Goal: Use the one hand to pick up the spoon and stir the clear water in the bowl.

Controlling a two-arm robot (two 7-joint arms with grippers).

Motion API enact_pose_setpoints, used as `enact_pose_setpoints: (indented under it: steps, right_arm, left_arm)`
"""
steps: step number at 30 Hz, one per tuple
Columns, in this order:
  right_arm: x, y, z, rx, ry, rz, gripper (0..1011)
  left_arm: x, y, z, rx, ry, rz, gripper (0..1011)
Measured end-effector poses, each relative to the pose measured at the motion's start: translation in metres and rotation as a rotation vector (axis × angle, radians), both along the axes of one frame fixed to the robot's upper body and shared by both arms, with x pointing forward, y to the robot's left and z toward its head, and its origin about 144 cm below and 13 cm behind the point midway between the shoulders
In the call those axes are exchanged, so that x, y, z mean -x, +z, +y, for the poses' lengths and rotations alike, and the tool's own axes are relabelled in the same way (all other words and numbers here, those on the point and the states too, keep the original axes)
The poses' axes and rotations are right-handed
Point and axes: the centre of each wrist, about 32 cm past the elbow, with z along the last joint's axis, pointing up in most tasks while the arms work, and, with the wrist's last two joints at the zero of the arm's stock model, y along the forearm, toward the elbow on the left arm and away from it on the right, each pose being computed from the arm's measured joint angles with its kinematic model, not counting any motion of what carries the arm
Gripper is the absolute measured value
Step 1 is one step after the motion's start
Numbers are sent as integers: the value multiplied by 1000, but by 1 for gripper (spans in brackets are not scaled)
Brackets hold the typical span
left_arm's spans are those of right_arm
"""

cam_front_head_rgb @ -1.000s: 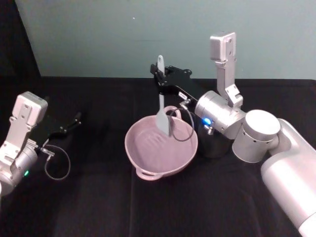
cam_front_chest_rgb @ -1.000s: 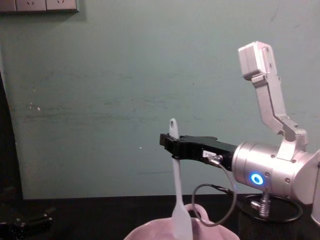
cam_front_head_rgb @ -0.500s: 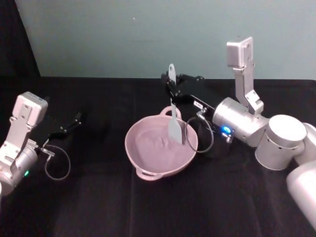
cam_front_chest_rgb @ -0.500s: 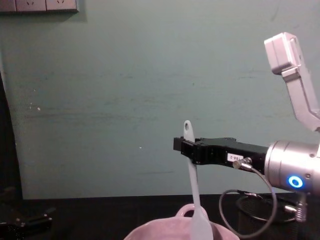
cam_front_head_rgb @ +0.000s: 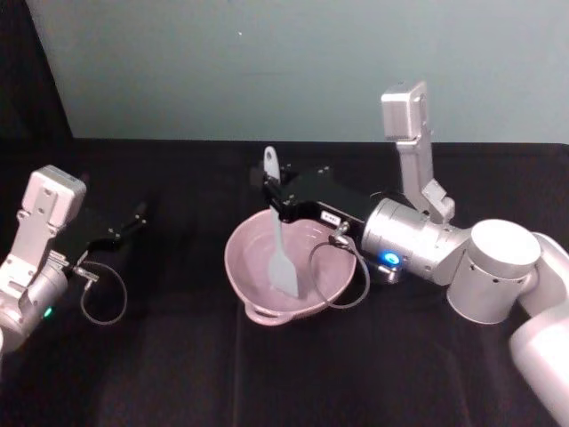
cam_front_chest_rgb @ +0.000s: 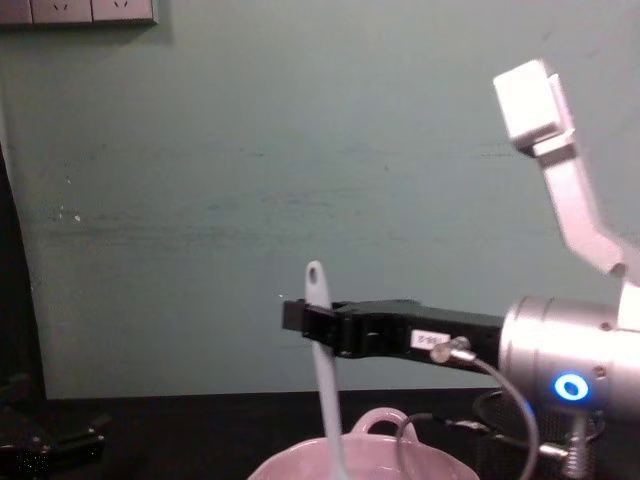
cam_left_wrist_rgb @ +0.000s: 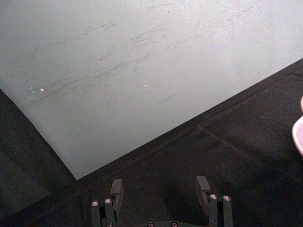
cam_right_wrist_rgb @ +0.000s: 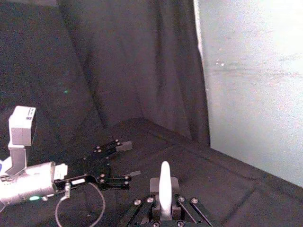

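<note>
Right gripper (cam_front_head_rgb: 274, 197) clamped on spoon (cam_front_head_rgb: 284, 267) handle near hole end; spoon hangs toward 6 o'clock (long axis near vertical), blade inside bowl (cam_front_head_rgb: 240, 267). Left gripper (cam_front_head_rgb: 135, 216) idle at 9 o'clock, spread, empty.

One spoon (cam_front_head_rgb: 284, 272); one bowl (cam_front_head_rgb: 240, 267); two end effectors, the left end effector (cam_front_head_rgb: 139, 213) and the right end effector (cam_front_head_rgb: 273, 194); one desk (cam_front_head_rgb: 178, 365).

Dim overall. Flat dark across black cloth (cam_front_head_rgb: 178, 374). Even light on wall (cam_front_head_rgb: 178, 71), head/chest views; blown-out glare on it, wrist views.
</note>
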Motion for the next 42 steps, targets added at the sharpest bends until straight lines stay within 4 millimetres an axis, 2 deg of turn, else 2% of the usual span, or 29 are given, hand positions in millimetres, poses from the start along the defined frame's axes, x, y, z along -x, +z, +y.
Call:
enact_pose_setpoints:
  steps: [6, 12, 18, 30, 36, 42]
  right_arm:
    - [-6, -6, 18, -20, 5, 0, 121]
    - [-23, -12, 33, -30, -38, -21, 121]
    - [-37, -18, 34, -44, -99, -36, 121]
    - [-41, -18, 16, -5, -203, -117, 121]
    - [-34, -15, -1, 36, -216, -130, 121]
    - [-20, -11, -18, 35, -169, -101, 121]
  left_arm:
    - [0, 0, 0, 0, 0, 0, 1011]
    - [0, 0, 0, 0, 0, 0, 1011]
    - [0, 0, 0, 0, 0, 0, 1011]
    - [0, 0, 0, 0, 0, 0, 1011]
    - [0, 0, 0, 0, 0, 0, 1011]
    - [0, 0, 0, 0, 0, 0, 1011]
